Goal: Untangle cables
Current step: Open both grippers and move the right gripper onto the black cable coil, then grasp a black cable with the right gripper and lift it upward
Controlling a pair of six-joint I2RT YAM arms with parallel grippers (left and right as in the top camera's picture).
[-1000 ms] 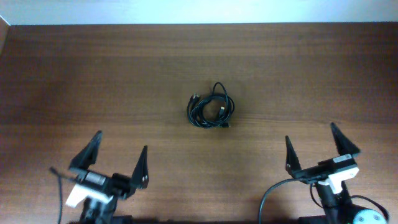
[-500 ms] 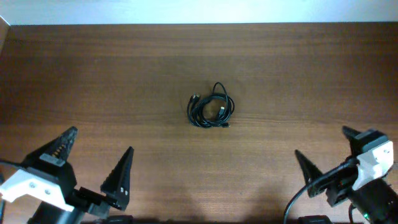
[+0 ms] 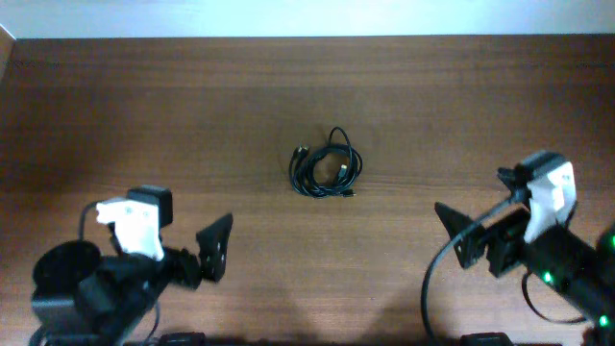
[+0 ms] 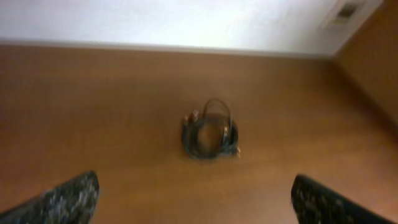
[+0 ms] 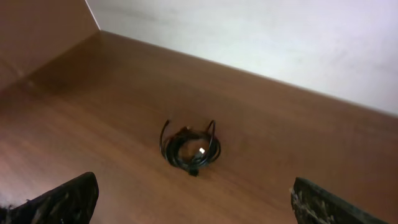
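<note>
The cables [image 3: 309,180] are one small coil of thin black cord with metal-tipped plugs, lying on the wooden table [image 3: 144,115] at its centre. My left gripper [image 3: 197,240] is at the front left, open and empty, well short of the coil. My right gripper [image 3: 469,197] is at the front right, open and empty, also apart from the coil. In the left wrist view the coil [image 4: 194,140] lies ahead of the open gripper [image 4: 194,186]. In the right wrist view the coil [image 5: 175,151] lies ahead of the open gripper [image 5: 194,183].
A white wall [image 3: 307,17] runs along the table's far edge. Wooden side panels stand at the table's ends [image 5: 37,31]. The arms' own thick black wires [image 3: 432,288] hang near the front edge.
The right arm has lifted and both arms have swung, so their open grippers now point towards the table centre. The cable coil has not moved.
</note>
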